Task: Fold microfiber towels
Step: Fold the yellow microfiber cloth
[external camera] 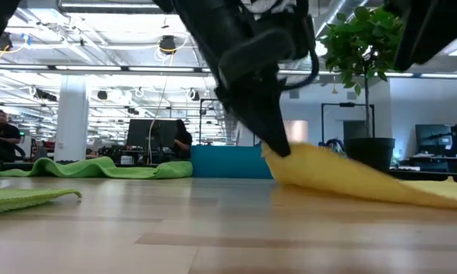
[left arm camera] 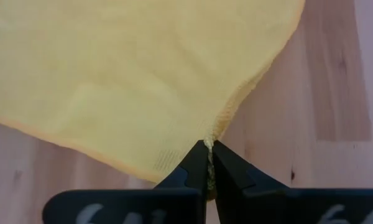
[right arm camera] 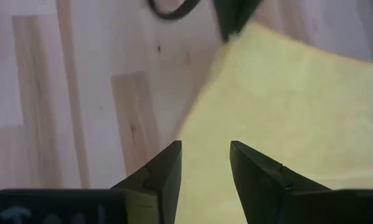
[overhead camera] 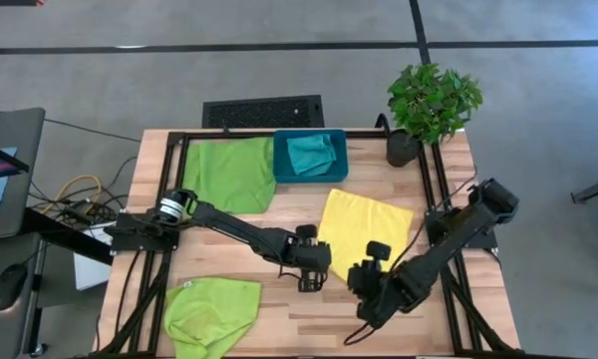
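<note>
Left tool (left arm camera: 209, 163) pinches the yellow towel's (left arm camera: 130, 74) corner (slightly lifted).

Yellow towel (overhead camera: 364, 221), two lime green towels (overhead camera: 229, 172) (plain), teal towel (overhead camera: 311, 153) in a teal bin (overhead camera: 279, 160).

Grey floor (overhead camera: 279, 70), bright open-plan office with ceiling lights (external camera: 167, 44).
</note>
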### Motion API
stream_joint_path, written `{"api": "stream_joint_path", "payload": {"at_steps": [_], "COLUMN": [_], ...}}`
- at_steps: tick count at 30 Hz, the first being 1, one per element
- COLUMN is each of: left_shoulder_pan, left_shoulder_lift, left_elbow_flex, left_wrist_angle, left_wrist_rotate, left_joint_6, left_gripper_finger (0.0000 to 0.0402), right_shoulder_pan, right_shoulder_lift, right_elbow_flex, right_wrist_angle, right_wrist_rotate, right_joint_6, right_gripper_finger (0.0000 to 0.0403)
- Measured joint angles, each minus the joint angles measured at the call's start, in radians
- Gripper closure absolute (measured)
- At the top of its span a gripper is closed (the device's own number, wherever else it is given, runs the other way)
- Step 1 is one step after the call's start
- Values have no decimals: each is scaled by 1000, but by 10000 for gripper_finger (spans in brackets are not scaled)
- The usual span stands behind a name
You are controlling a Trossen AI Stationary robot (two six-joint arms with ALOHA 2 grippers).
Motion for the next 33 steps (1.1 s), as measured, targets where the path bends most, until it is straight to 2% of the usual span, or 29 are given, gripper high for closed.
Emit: {"api": "stream_joint_path", "payload": {"at_steps": [8,15,33], "left_shoulder_pan": [-4,-16,-55], "left_shoulder_lift": [-54,-76,-80], "left_elbow_flex": [1,2,3], "left_wrist_angle": [-46,-42,-38], "left_wrist_rotate": [-65,-67,-106], "left_joint_6": [-7,-2,0], "left_gripper_finger": [401,401,401], "right_shoulder_pan": [-3,-26,-63], "right_shoulder_lift": [100,152,181], "right_elbow_flex": [1,-6,-36], "right_wrist_angle": [67,107,110], "right_wrist_rotate": [-2,10,23], "right_joint_6": [47,82,125], "right_gripper_finger": [242,242,242]}}
